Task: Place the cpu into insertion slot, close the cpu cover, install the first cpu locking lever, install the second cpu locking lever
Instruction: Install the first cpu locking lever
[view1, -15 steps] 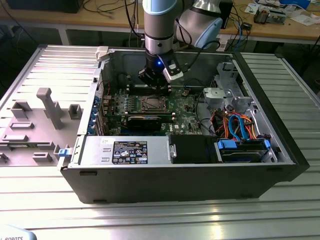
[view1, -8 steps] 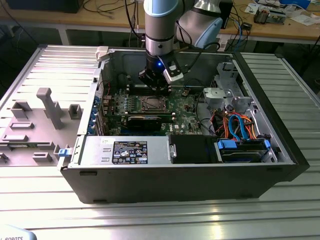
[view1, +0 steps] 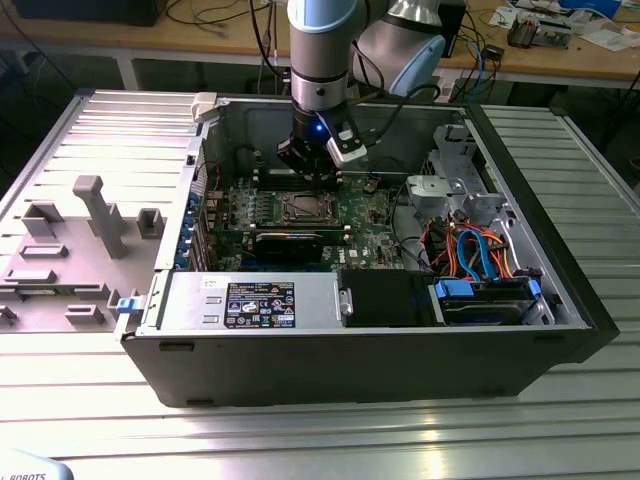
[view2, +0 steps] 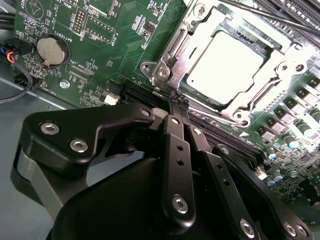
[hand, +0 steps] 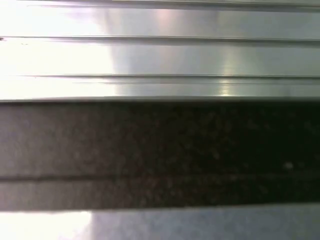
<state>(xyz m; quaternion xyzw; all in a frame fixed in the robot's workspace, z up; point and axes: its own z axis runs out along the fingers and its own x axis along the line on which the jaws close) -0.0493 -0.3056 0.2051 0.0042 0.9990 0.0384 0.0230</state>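
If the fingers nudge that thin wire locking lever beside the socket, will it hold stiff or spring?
Probably springy: in the second wrist view the locking lever is a thin bent wire rod, so it may flex before moving. Its polished metal looks slippery, so the closed fingers could slide off. The cpu cover it runs beside is thin sheet, likely to bend if forced.
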